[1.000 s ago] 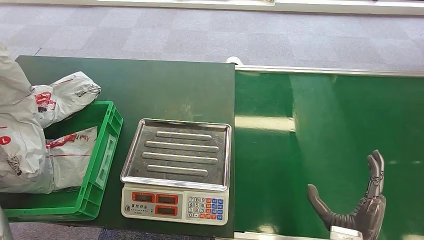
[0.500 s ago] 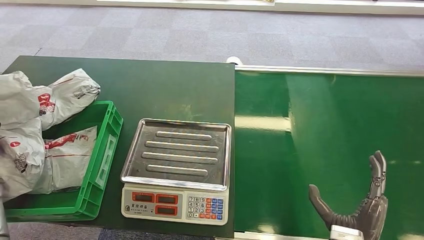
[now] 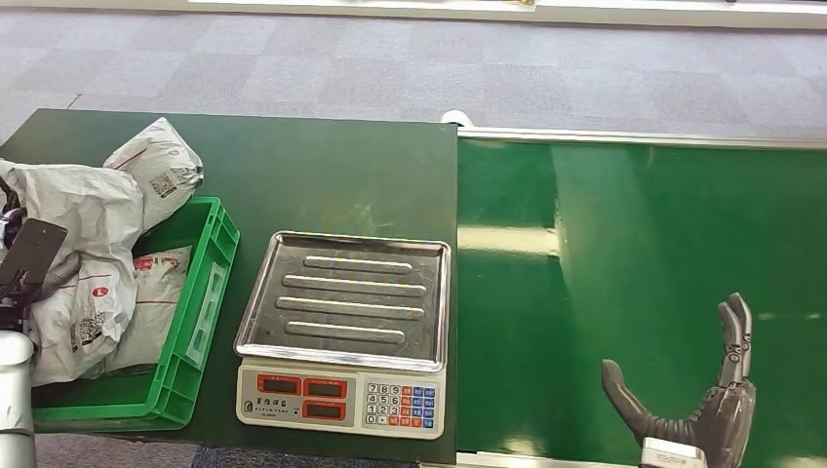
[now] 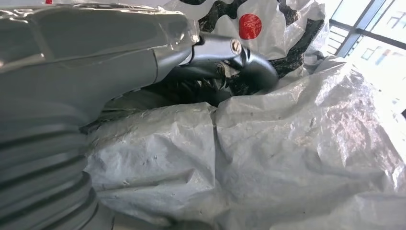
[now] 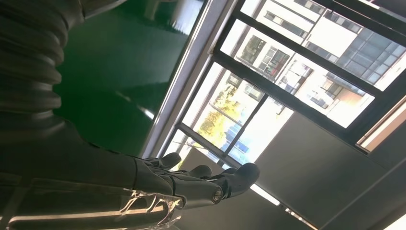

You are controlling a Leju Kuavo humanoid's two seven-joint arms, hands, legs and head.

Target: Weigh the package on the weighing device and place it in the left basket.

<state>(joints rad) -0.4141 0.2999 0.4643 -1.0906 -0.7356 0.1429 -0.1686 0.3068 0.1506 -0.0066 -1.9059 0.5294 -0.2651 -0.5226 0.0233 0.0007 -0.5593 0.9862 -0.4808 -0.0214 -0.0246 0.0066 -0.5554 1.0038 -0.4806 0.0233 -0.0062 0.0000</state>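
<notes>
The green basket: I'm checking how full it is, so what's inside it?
The green basket holds a pile of grey-white packages, heaped above its rim, with the left hand against them. Bare floor shows along the near edge; anything beneath the pile is covered.

I saw a dark green table (image 3: 332,166) on the left side of the picture. A green basket (image 3: 200,302) sat on it at the lower left. A scale (image 3: 343,331) with a shiny metal tray stood just beside the basket. A bright green belt (image 3: 634,244) touched the table's right edge.
</notes>
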